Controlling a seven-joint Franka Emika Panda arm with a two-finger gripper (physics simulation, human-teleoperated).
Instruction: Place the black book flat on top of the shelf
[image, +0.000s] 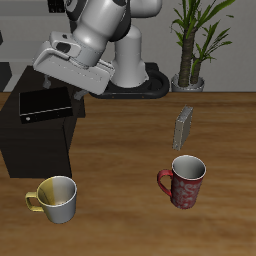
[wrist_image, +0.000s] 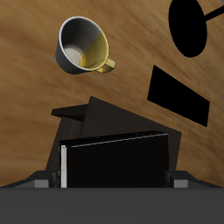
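Currently the gripper (image: 62, 88) sits low over the back part of the shelf (image: 35, 140), right above the black book (image: 45, 104). Fingertips show spread well apart in the exterior view below the hand body, and in the wrist view only dark finger bases show at the frame edge, so I can't tell whether they touch the book. Wrist view shows the black book (wrist_image: 114, 160) close under the camera, white page edge visible along one short side, broad cover facing up toward the camera. Exterior view: book lies flat on the shelf top, long axis running roughly parallel to the table's front edge, slightly skewed, one short end toward the shelf edge that faces the table's middle. Shelf is the low black box at the table's side, its top a bit wider than the book. Out on the wood table (image: 130, 210): yellow-handled grey mug (image: 56, 197) upright just in front of the shelf, also seen in the wrist view (wrist_image: 83, 45); red patterned mug (image: 184, 181) upright, well apart from it; small grey patterned book (image: 183, 127) standing on edge behind the red mug. Potted plant (image: 190, 45) behind the table.
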